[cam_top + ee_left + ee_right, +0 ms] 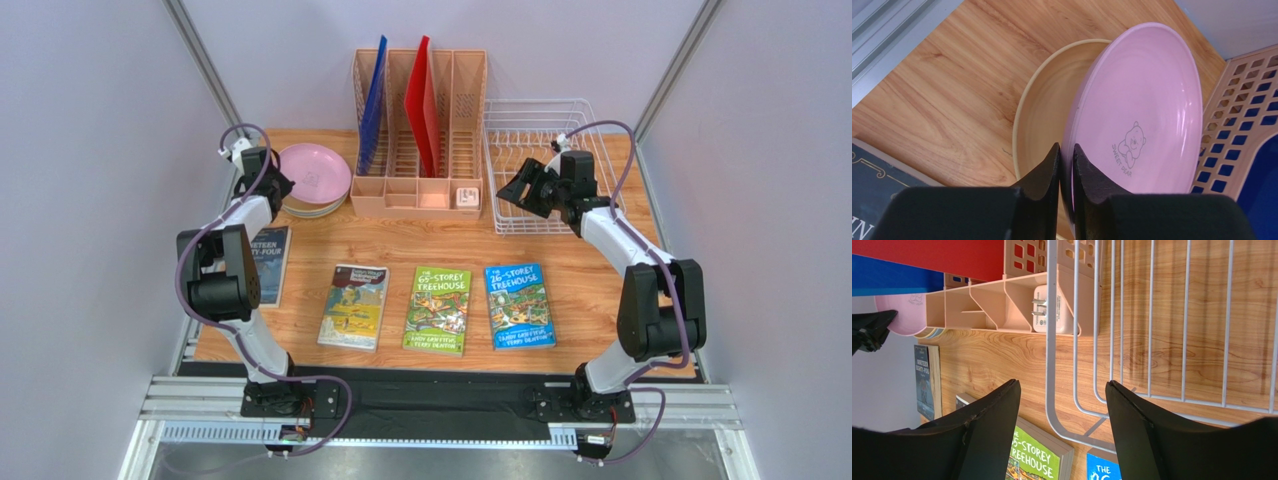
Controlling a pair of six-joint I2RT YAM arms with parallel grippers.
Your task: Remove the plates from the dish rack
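While your left claw is pinching the near rim of the pink plate, its fingers are pressing together with only the plate's edge between them. You are holding this plate just left of the salmon-pink file organiser, over a cream plate that is lying on the desk. The pink plate is sitting shifted toward the organiser, so a crescent of cream is showing on the side away from it. Whether the pink plate is resting fully on the cream one or being raised at the gripped edge, you cannot tell. Further rims are showing beneath it in the top view, too small to count.

Your right claw is hanging with its fingers spread wide apart, over the corner of the dish rack nearest the organiser's front right. The rack is standing just right of the organiser, close beside its wall.

A blue board and a red board are standing upright in the organiser's slots, and a white plug adapter is lying in its front right compartment. Three books are lying in a row in front of the organiser, and a dark book is lying to its front left.
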